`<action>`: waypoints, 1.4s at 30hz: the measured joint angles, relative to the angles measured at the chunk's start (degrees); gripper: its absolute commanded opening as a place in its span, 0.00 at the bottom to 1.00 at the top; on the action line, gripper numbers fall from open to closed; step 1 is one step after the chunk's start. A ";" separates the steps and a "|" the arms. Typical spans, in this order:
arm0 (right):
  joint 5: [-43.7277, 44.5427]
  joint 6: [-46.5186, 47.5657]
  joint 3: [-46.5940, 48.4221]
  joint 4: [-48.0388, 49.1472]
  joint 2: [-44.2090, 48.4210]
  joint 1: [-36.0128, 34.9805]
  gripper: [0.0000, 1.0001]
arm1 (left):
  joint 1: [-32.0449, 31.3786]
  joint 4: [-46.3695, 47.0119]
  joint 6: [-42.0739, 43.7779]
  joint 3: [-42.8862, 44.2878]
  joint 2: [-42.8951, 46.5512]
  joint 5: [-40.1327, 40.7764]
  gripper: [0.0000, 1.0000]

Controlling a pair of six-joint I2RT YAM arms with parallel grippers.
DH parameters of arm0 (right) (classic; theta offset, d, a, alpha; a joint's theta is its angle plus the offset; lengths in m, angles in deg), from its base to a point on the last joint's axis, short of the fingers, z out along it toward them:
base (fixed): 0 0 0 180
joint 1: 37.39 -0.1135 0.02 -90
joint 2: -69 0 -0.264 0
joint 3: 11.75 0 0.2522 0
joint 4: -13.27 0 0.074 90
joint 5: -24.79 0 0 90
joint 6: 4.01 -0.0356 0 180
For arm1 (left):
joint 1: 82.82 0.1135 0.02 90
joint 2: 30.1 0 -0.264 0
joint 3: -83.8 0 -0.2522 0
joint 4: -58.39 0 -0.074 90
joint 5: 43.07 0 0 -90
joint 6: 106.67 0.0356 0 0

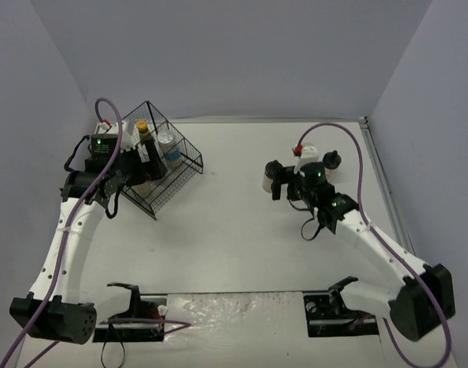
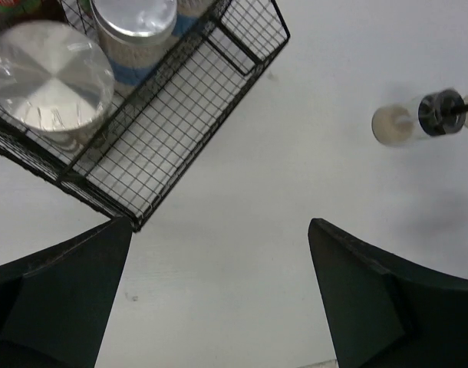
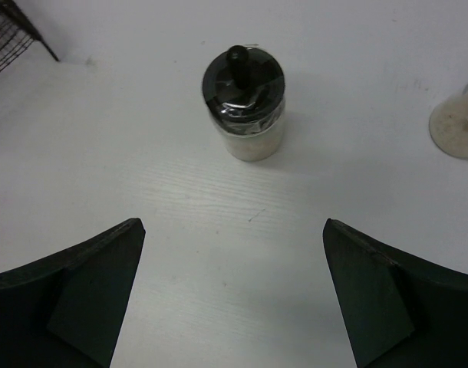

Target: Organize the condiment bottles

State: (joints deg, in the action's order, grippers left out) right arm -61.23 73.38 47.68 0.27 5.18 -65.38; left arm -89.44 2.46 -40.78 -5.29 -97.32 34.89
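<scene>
A black wire basket (image 1: pixel 176 172) stands at the left and holds a yellow-capped sauce bottle (image 1: pixel 142 127) and a silver-lidded jar (image 1: pixel 166 140). In the left wrist view the basket (image 2: pixel 188 115) holds two silver-lidded jars, one at the near left (image 2: pixel 50 77) and one with a blue label (image 2: pixel 134 34). My left gripper (image 2: pixel 219 257) is open and empty over bare table beside the basket's near corner. A pale black-capped shaker (image 3: pixel 244 103) stands upright ahead of my right gripper (image 3: pixel 234 264), which is open and empty. The shaker also shows in the top view (image 1: pixel 269 179) and the left wrist view (image 2: pixel 418 119).
The pale base of another container (image 3: pixel 458 126) is cut off at the right edge of the right wrist view. The basket's corner (image 3: pixel 8 38) shows at that view's top left. Grey walls close the table at the back and sides.
</scene>
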 measured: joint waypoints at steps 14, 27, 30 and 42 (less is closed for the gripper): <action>-6.70 7.12 17.64 5.73 -28.91 6.10 0.99 | -0.43 -0.54 4.14 -9.59 8.84 -1.75 0.97; -10.10 10.96 20.74 7.26 -39.49 5.75 0.42 | -0.43 -1.50 4.17 -10.44 10.97 -1.95 0.97; -10.73 12.23 20.28 8.28 -39.48 2.80 0.33 | -0.45 -1.15 4.04 -10.93 10.97 -2.46 0.97; -13.60 14.19 19.47 11.57 -39.92 -16.35 0.63 | -2.14 1.57 2.84 -14.74 9.52 -4.78 0.97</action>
State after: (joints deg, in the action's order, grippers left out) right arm -74.83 87.56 67.14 11.84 -34.74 -81.73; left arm -91.58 4.03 -37.95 -20.03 -87.80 30.11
